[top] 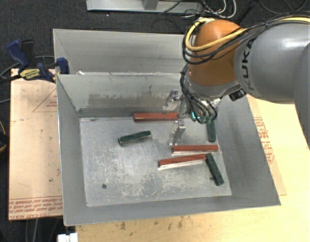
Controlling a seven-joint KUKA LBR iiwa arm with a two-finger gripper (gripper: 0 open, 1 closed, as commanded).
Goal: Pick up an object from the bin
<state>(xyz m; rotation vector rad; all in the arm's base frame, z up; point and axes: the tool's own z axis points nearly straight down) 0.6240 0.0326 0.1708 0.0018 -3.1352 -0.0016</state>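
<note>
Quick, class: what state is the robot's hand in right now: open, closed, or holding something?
Hand: open, fingers apart on either side of the right end of the red-brown bar by the back wall; nothing gripped.

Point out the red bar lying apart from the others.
The red bar at the back wall's foot; the other two lie close together nearer the front.

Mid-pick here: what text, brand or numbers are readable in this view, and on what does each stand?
"UK": dark letters on the grey arm link, beside the orange cover; any further letters of the marking cannot be seen.
In the bin: no lettering can be made out on the red-brown bars or the dark green sticks.
</note>
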